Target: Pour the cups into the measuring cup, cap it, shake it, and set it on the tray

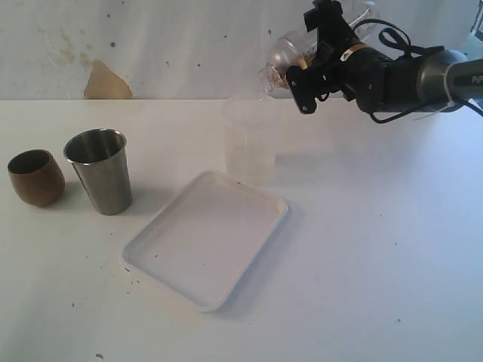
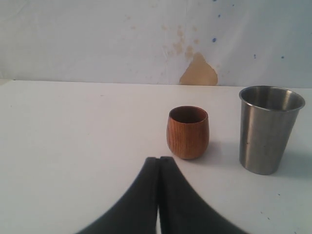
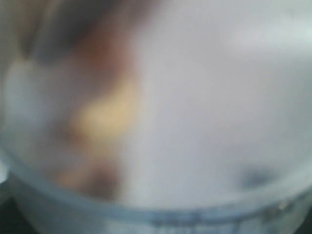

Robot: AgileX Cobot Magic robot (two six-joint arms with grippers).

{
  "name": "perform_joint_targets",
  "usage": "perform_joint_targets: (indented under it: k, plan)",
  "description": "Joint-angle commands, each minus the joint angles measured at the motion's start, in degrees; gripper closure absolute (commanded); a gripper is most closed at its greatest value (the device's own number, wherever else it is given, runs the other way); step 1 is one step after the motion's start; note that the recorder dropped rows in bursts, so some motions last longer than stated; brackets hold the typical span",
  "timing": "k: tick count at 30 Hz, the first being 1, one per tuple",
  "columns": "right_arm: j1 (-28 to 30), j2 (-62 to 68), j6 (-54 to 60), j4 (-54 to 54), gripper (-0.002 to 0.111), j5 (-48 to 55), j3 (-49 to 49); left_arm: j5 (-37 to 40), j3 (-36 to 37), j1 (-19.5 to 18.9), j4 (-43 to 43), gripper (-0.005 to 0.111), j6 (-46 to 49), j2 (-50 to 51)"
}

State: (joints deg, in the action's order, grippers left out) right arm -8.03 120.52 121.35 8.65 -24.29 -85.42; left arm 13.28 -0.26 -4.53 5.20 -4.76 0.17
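Note:
The clear measuring cup [image 1: 249, 139] stands upright behind the far corner of the white tray [image 1: 207, 237]. My right gripper [image 1: 296, 75] hangs above and to the right of its rim, shut on a clear dome-topped vessel [image 1: 279, 59], which is tilted with its narrow neck pointing down toward the cup. The right wrist view is filled by blurred clear plastic, the vessel [image 3: 161, 122] close to the lens. At the left, the wooden cup [image 1: 35, 177] and the steel tumbler [image 1: 99, 170] stand upright. My left gripper [image 2: 159, 159] is shut and empty, just short of the wooden cup [image 2: 187, 131], with the tumbler [image 2: 268, 129] beside it.
A white wall with a brown chipped patch [image 1: 106, 81] runs along the back of the white table. The right arm [image 1: 407, 75] reaches in from the upper right, well above the tabletop. The left arm does not show in the exterior view.

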Motion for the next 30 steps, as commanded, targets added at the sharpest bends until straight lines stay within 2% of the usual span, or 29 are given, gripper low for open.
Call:
perform_joint_targets:
  k: [1, 7, 30]
  plan:
    - [-0.02, -0.94, 0.71, -1.87, 0.108, -2.98, -0.76, 0.02, 0.26, 0.13, 0.31, 0.107, -0.12, -0.17]
    - [-0.02, -0.94, 0.71, -6.76, 0.108, -4.09, -0.76, 0.02, 0.26, 0.13, 0.31, 0.107, -0.12, -0.17]
    - [-0.02, -0.94, 0.71, -7.23, 0.108, -5.74, -0.76, 0.02, 0.26, 0.13, 0.31, 0.107, -0.12, -0.17]
